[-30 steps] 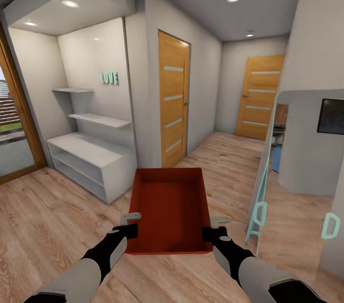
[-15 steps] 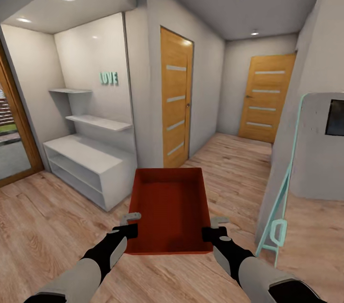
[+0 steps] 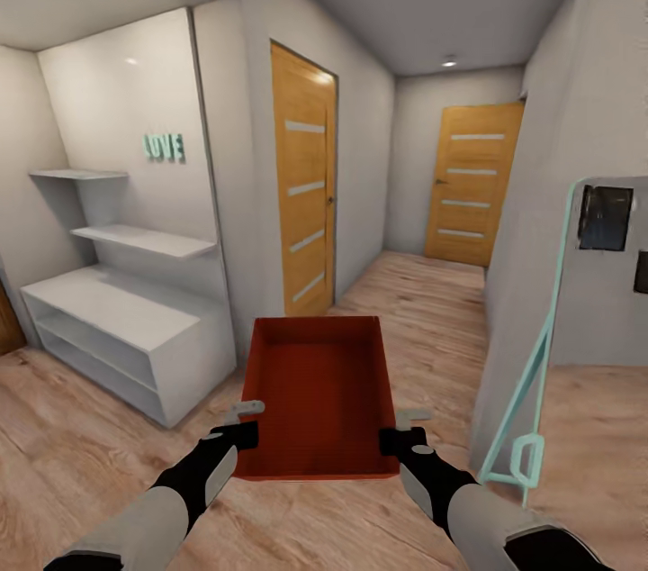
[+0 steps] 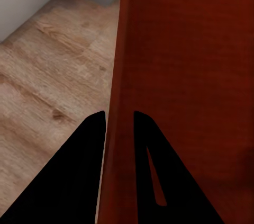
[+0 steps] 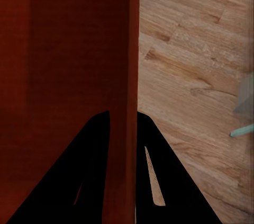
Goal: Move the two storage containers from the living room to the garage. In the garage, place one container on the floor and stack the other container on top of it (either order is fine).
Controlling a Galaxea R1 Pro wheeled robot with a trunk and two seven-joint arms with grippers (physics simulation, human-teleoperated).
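I hold one red-orange open-topped storage container [image 3: 319,395] level in front of me, over light wood planks in a grey-walled hallway. My left gripper [image 3: 241,427] is shut on its left wall near the close end. In the left wrist view the two fingers of the left gripper [image 4: 119,115] pinch that wall [image 4: 174,75]. My right gripper [image 3: 403,431] is shut on the right wall. The right wrist view has the right gripper [image 5: 123,114] clamped over the rim [image 5: 129,49]. The bin's inside looks empty. The garage is out of view.
A white shelf unit [image 3: 126,328] fills an alcove at the left, with a "LOVE" sign [image 3: 164,146] above. A slatted wooden door [image 3: 304,193] stands in the left wall and another door [image 3: 466,184] closes the hallway's far end. A teal-framed panel [image 3: 531,373] leans at the right.
The whole view has shifted: the camera turned right and moved forward, so the alcove slid left and the glass door left the frame. Both grippers keep their hold on the container.
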